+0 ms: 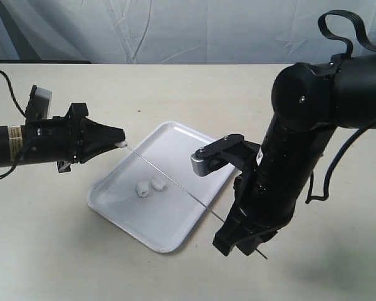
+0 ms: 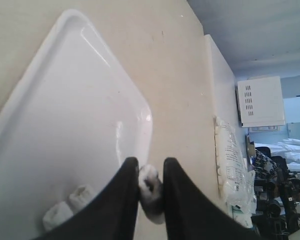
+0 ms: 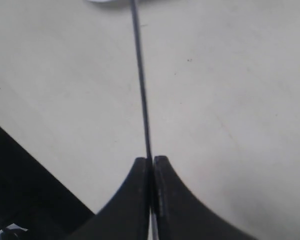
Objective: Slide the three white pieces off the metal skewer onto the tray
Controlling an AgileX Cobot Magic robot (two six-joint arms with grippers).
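The right gripper [image 3: 150,161] has its fingers pressed shut on the skewer [image 1: 175,182], holding it slanted above the tray [image 1: 169,226], so loosened pieces should drop inside. The left gripper [image 2: 151,162] stands partly open, pinching the last white piece [image 2: 150,182] at the skewer's far tip near the tray's edge, apparently to draw it off. The other two pieces [image 1: 140,189] lie side by side on the tray

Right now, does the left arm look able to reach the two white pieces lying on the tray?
Probably yes: both pieces lie near the left gripper with nothing between, though it is pinching the third piece at the skewer's tip.
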